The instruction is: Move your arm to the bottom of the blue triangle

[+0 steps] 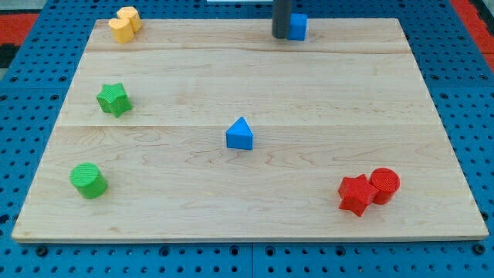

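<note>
- My rod comes down from the top edge of the frame, a little right of centre, and my tip [281,35] rests on the wooden board [247,77] close to its top edge.
- I have no fingers to spread or close; I end in a plain dark rod, and it holds nothing.
- Touching the right side of my tip, or so close that I cannot tell the difference, sits a blue block [298,26]; my rod hides its left part, so its shape is unclear to me.
- The blue triangle [240,134] lies near the middle of the board, well below my tip and slightly left of it, with bare wood all round it.
- In the upper left corner of the board a yellow block [124,23] shows, lumpy in outline; it may be two pieces pressed together.
- Lower on the left side is a green star [114,100], and below that, toward the lower left, a green cylinder [89,180].
- In the lower right a red star [356,194] touches a red cylinder [384,184] on its right.
- The board lies on a blue perforated table [23,85].
</note>
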You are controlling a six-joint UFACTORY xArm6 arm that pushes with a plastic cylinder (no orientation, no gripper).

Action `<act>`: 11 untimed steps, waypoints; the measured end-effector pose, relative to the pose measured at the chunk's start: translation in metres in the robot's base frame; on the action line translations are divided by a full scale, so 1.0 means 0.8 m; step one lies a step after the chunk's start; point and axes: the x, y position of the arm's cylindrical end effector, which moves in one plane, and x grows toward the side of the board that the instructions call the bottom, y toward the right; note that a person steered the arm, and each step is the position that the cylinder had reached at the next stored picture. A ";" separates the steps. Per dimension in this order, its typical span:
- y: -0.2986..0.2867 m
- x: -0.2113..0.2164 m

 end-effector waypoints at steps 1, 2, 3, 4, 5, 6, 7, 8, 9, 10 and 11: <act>0.020 -0.006; 0.008 0.055; 0.013 0.137; 0.013 0.223; -0.003 0.292; -0.030 0.335; -0.052 0.346; -0.052 0.346; -0.059 0.346; -0.083 0.351; -0.106 0.352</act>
